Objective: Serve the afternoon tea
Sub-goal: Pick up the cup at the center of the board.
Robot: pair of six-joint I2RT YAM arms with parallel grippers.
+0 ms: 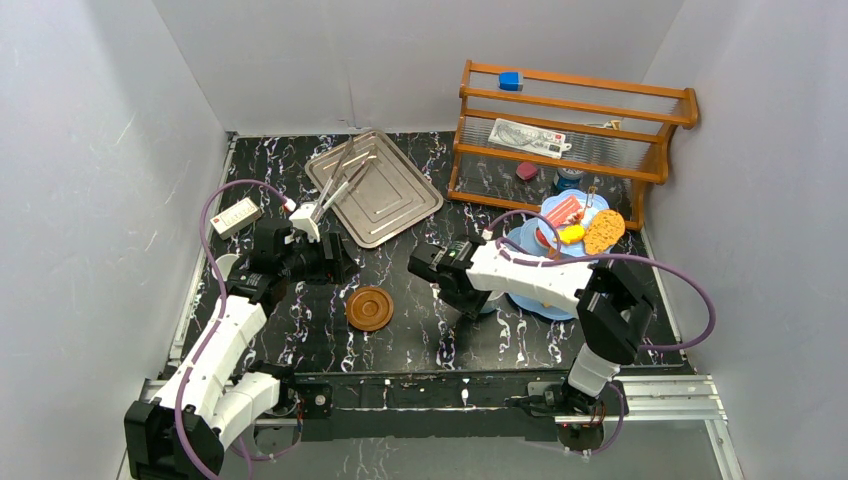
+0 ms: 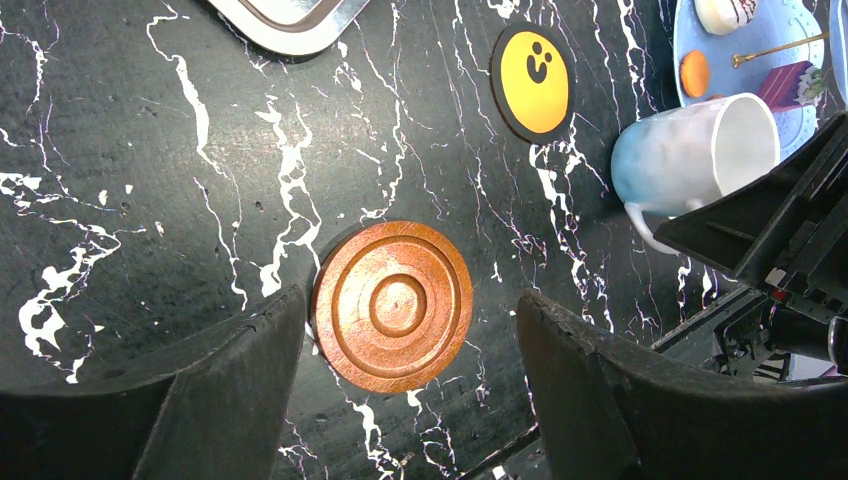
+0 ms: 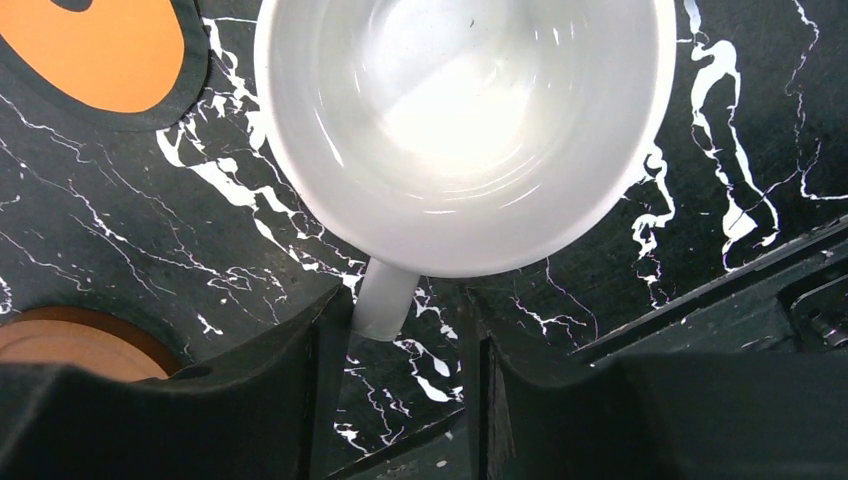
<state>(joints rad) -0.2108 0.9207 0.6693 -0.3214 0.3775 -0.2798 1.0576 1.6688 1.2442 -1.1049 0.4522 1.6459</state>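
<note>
A round brown saucer lies flat on the black marble table; in the left wrist view the saucer sits below and between the fingers. My left gripper is open and empty above it, also seen from the top. A white mug stands upright, its handle at the mouth of my right gripper, touching the left finger; the jaws stand apart, not closed on it. The mug shows beside the right gripper. The light-blue stand holds pastries.
A yellow smiley coaster lies between saucer and mug. A silver tray with metal tongs sits at the back. A wooden rack stands at the back right. White walls enclose the table.
</note>
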